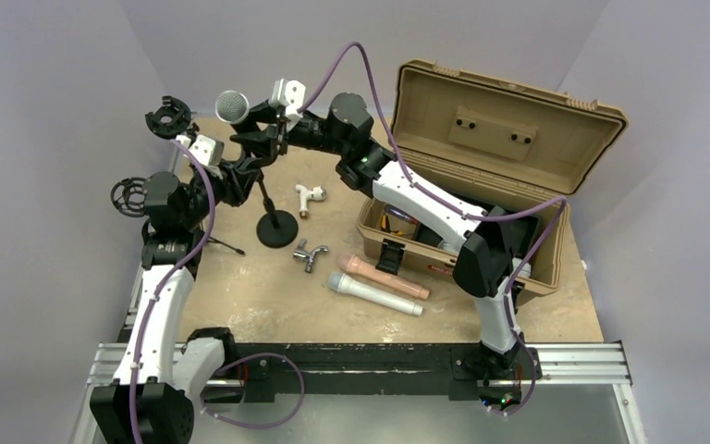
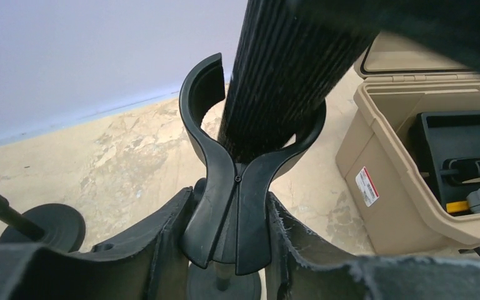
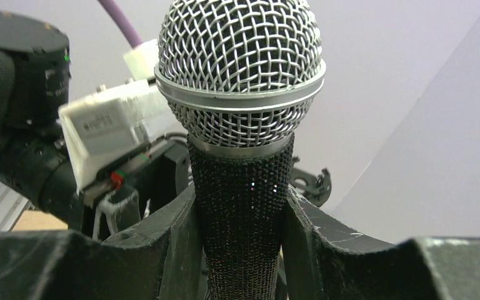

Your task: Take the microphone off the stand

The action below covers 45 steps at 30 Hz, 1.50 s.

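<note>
While its lid stands open, case holds black tray | microphone in clip

We see an open tan case at upper right. At centre a white microphone lies beside a pinkish microphone, with a metal tap and a white fitting above them.
</note>
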Available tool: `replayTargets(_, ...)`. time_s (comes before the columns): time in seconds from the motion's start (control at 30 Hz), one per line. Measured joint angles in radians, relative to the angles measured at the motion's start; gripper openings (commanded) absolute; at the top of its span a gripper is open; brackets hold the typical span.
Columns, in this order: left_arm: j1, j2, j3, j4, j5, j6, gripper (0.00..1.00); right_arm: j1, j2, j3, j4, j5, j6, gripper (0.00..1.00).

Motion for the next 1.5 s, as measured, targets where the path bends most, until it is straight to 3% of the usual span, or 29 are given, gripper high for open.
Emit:
replayTargets(0.23, 0.0, -0.01, 0.015, -0.049, -0.025, 0.014, 0.0, 0.015, 0.0, 0.054, 0.028, 0.025, 0.011, 0.0)
replayTargets(0.67, 0.0, -0.008, 0.031, -0.077, -0.031, 0.025, 0.01, 0.026, -0.024, 0.29, 0.084, 0.233, 0.145, 0.0)
replayTargets(0.77, 0.0, -0.01, 0.031, -0.08, -0.035, 0.024, 0.36, 0.026, -0.107, 0.222, 0.096, 0.267, 0.153, 0.0)
replayTargets(0.97, 0.0, -0.021, 0.031, -0.092, -0.047, 0.003, 0.83, 0.025, -0.367, -0.126, 0.153, 0.325, 0.13, 0.0)
replayTargets(1.2, 0.0, -0.045, 0.031, -0.117, -0.045, -0.047, 0.96, 0.027, -0.509, -0.394, 0.125, 0.422, 0.118, 0.0)
replayTargets(1.5, 0.0, -0.231, 0.011, -0.166, -0.196, -0.077, 0.97, 0.082, -0.632, -0.634, -0.035, 0.492, 0.129, 0.0)
